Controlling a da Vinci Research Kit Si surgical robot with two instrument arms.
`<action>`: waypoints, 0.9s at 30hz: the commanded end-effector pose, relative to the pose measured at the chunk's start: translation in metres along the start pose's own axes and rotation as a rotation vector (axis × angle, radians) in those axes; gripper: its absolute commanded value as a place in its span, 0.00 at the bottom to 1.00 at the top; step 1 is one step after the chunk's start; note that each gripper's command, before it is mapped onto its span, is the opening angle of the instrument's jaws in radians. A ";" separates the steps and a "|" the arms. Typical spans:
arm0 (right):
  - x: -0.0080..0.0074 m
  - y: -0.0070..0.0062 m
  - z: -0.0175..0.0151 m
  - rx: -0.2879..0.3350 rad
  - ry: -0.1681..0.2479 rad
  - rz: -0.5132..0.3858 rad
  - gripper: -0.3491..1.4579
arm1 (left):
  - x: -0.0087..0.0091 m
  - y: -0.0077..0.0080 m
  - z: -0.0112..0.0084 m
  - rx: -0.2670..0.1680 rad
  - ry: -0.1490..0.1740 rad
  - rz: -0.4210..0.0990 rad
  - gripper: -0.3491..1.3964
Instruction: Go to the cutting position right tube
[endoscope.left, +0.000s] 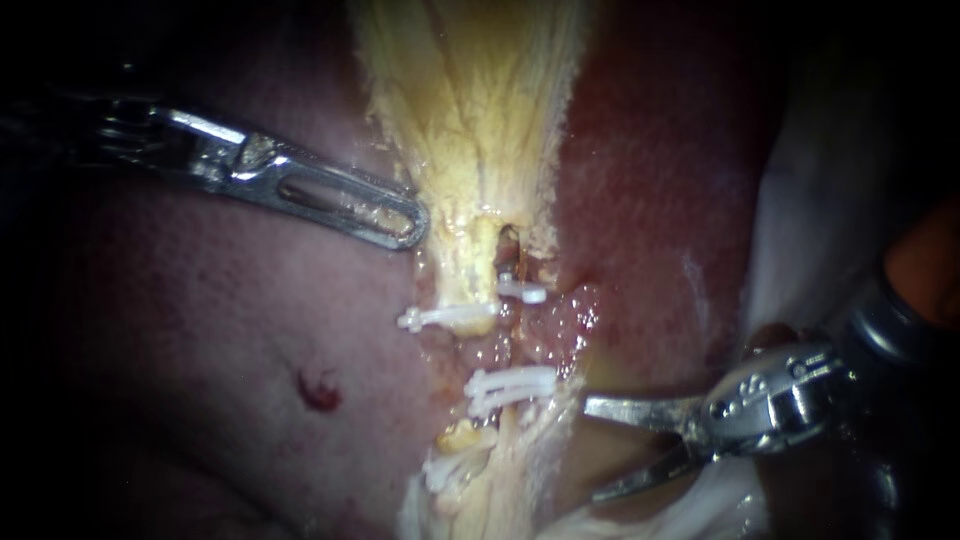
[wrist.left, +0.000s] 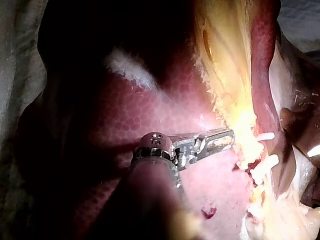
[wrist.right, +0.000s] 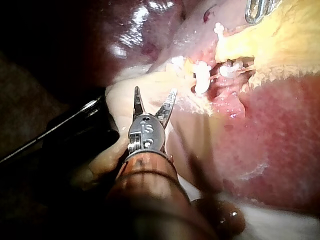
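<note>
Low at the right of the endoscope view, my right instrument (endoscope.left: 592, 450) stands with its 2 thin blades spread wide and nothing between them. The tips are near the clipped tissue but apart from it. The right tube (endoscope.left: 509, 265), as I judge it, is the thin dark strand just beside the yellow stalk (endoscope.left: 465, 265). It carries the small upper clip (endoscope.left: 522, 291), and the doubled clip (endoscope.left: 510, 385) lies lower on the same line. The stretch between those 2 looks like the cutting place.

I judge the approach as partly made: the blades are open and point toward the clips, but the tube is not yet between them. What remains is to advance until 1 blade lies on each side of it.

My left instrument (endoscope.left: 408, 222) rests its tip at the edge of the yellow tissue; whether it grips anything I cannot tell.

Count: 2 instruments, 2 strands, and 4 clip sites, the other 2 being a long clip (endoscope.left: 450, 318) and a low clip (endoscope.left: 445, 470). 1 red spot (endoscope.left: 320, 390) marks the liver (endoscope.left: 200, 320).
</note>
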 end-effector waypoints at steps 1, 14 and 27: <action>0.0000 0.0000 0.0000 0.000 0.000 0.000 0.99 | 0.0000 0.0000 0.0000 -0.001 0.000 0.000 0.00; 0.0000 0.0000 0.0001 0.000 0.000 -0.001 0.99 | -0.0001 -0.0002 -0.0008 0.004 0.003 -0.001 0.00; -0.0001 0.0000 0.0001 0.003 0.000 -0.001 0.99 | -0.0025 -0.0011 -0.0077 -0.026 -0.032 -0.019 0.00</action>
